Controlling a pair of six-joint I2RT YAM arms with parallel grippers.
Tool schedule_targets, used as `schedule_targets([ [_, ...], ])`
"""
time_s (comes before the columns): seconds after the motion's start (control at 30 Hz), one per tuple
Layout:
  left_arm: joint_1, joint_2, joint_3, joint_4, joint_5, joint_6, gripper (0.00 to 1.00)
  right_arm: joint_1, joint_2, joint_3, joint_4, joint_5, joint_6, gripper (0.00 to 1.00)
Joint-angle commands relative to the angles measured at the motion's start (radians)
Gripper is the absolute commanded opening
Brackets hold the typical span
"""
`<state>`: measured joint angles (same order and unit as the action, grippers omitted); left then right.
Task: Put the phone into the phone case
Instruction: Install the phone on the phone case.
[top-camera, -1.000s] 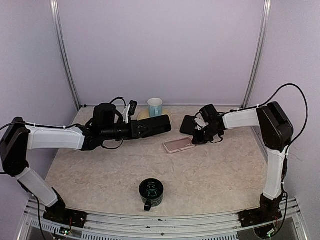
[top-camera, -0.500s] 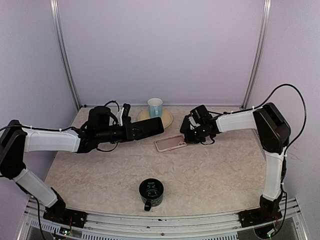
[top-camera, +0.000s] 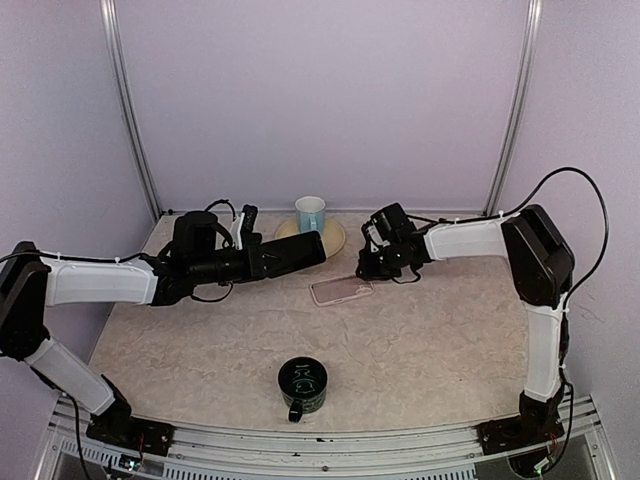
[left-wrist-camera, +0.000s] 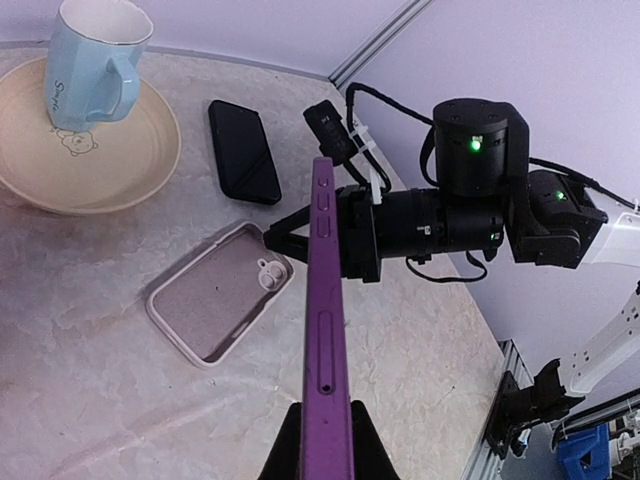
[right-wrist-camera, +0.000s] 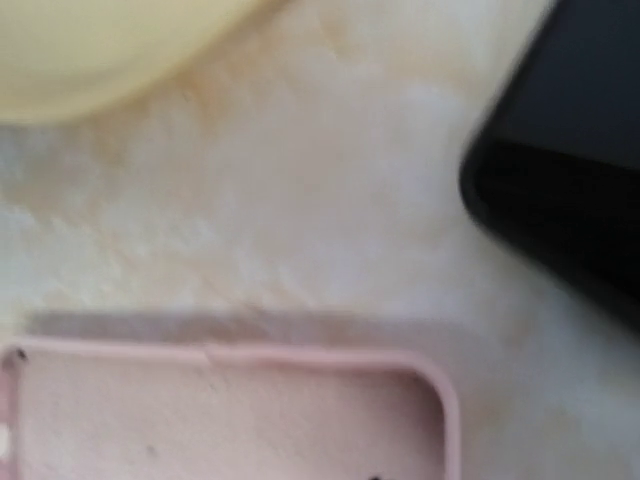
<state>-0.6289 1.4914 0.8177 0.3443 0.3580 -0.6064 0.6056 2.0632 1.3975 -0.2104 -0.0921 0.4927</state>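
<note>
My left gripper (top-camera: 264, 262) (left-wrist-camera: 325, 440) is shut on the purple phone (left-wrist-camera: 324, 320), holding it on edge above the table; from above the phone (top-camera: 292, 255) looks dark and points right. The pink phone case (top-camera: 341, 290) (left-wrist-camera: 220, 290) lies flat, hollow side up, just beyond the phone's far end. My right gripper (top-camera: 366, 269) (left-wrist-camera: 285, 235) sits low at the case's right end, its jaws slightly parted with nothing between them. The right wrist view shows a corner of the case (right-wrist-camera: 220, 420) close below, with no fingers in view.
A pale blue cup (top-camera: 310, 213) stands on a cream plate (top-camera: 336, 238) at the back. A flat black slab (left-wrist-camera: 243, 150) (right-wrist-camera: 560, 190) lies behind the right gripper. A dark green mug (top-camera: 302, 385) sits near the front edge.
The right gripper slid the case leftward across the table and has begun to open off it. The left arm drew the phone back a little to the left.
</note>
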Motion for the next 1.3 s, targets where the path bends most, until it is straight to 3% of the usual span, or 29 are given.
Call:
schedule_targets([
  [0.0,0.006,-0.028,-0.005,0.087,0.004,-0.01,0.0,0.004,0.035,0.132,-0.057,0.045,-0.057,0.2],
  [0.23,0.006,-0.037,-0.015,0.09,-0.002,-0.015,0.0,-0.014,0.173,0.371,-0.176,0.128,-0.114,0.18],
  [0.47,0.006,-0.063,-0.031,0.078,-0.015,-0.013,0.0,-0.034,0.296,0.505,-0.23,0.137,-0.136,0.15],
  [0.8,0.005,-0.045,-0.019,0.045,-0.027,-0.026,0.0,-0.051,0.367,0.569,-0.258,0.159,-0.147,0.15],
  [1.27,-0.004,-0.007,0.01,0.042,-0.028,-0.038,0.0,-0.059,0.326,0.517,-0.255,0.183,-0.17,0.15],
])
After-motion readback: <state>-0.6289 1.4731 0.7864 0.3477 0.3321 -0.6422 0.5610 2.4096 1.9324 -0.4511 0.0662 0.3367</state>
